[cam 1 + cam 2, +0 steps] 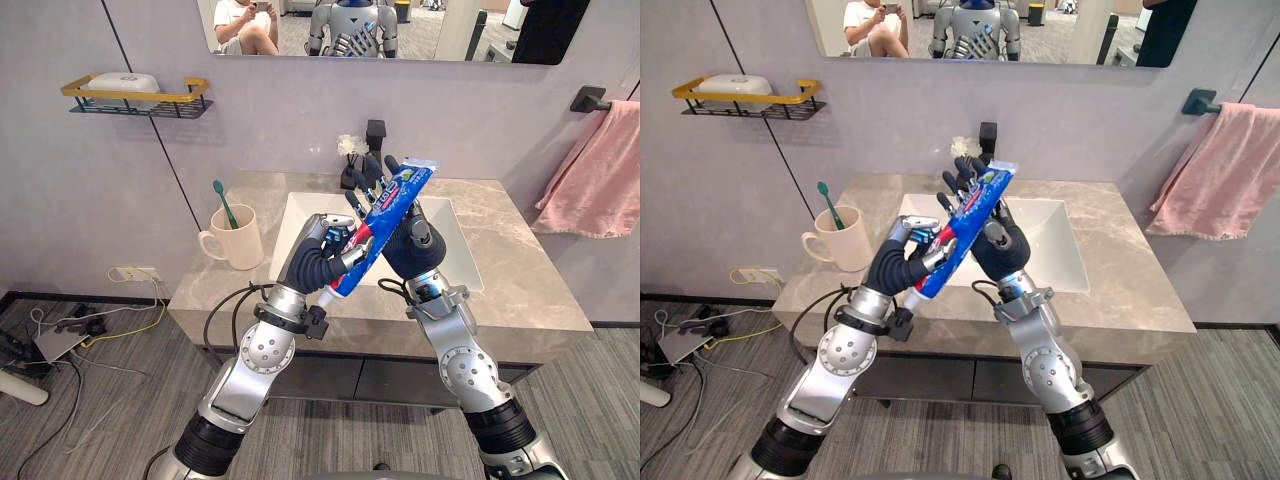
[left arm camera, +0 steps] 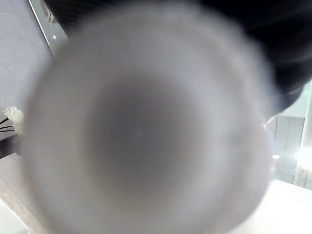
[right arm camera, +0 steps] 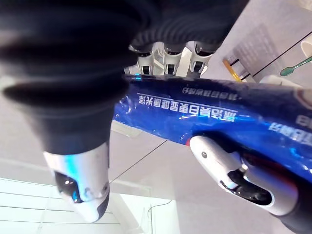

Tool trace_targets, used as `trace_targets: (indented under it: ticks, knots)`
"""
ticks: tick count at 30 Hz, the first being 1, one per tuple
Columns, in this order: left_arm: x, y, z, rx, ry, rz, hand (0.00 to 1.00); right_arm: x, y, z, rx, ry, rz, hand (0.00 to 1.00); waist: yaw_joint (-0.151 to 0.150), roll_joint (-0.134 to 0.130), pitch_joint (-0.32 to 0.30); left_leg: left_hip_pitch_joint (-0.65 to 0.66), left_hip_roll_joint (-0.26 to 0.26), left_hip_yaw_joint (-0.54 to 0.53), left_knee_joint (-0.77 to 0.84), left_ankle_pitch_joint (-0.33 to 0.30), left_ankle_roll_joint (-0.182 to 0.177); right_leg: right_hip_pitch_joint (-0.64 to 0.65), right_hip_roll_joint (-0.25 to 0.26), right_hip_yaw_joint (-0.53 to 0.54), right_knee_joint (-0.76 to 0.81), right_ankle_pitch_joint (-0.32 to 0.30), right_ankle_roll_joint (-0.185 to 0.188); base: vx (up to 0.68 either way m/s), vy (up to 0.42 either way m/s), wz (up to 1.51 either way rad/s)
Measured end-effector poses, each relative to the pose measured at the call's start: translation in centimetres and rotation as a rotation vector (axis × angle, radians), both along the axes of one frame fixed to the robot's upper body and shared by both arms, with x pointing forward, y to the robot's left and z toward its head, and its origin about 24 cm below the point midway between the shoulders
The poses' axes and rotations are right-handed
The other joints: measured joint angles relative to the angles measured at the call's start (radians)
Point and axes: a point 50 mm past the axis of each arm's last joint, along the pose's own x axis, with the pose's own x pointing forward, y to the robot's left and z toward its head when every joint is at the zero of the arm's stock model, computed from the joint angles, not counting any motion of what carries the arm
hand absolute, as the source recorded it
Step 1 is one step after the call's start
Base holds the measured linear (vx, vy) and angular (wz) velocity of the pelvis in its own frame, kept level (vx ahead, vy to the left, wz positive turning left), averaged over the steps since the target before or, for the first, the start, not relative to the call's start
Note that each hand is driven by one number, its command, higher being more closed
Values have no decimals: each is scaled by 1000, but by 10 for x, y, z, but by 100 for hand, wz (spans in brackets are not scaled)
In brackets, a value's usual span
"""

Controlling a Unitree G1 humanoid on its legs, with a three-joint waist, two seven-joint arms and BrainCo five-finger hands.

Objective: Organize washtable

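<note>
The toothpaste tube (image 1: 395,200) hangs tilted above the sink (image 1: 450,255), its cap end clenched in the left hand (image 1: 315,255), the right hand (image 1: 412,245) merely backing it with loose, straight fingers, so a careless handover could drop it in

Soft, even light from above keeps the worktop (image 1: 520,290) bright, with no hard shadows. Below its front edge the cabinet (image 1: 330,378) sits in shade. The basin (image 1: 455,250) is pale, nearly washed out, and the wall (image 1: 300,110) is evenly lit. Small glints run along the tube (image 1: 390,215). In the left wrist view something grey and round, perhaps the cap (image 2: 146,131), sits against the lens, wholly out of focus. In the right wrist view the right hand (image 3: 73,83) is dark and soft, the tube's foil shiny, and the lower corner glares white.
</note>
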Motion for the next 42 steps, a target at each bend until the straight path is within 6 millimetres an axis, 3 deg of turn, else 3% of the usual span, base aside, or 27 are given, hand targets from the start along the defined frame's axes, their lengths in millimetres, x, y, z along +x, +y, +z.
trace_targets:
  ticks: [20,21,42]
  knots:
    - [-2,-2,-4,66,-1,-26,100,5,3,0,12,18,-10,100,0,0,1,0,0,8,-1,0,0,-1,1,1,0,0,0,0,0,0]
    - [-2,-2,-4,69,-2,-25,0,5,3,0,11,18,-10,100,0,0,1,0,0,8,-1,0,0,-1,1,2,0,0,0,0,0,0]
    - [9,31,9,-36,-43,180,0,5,3,0,-81,-20,-53,100,1,11,13,0,1,6,-1,0,0,-1,0,0,0,-2,-1,0,0,0]
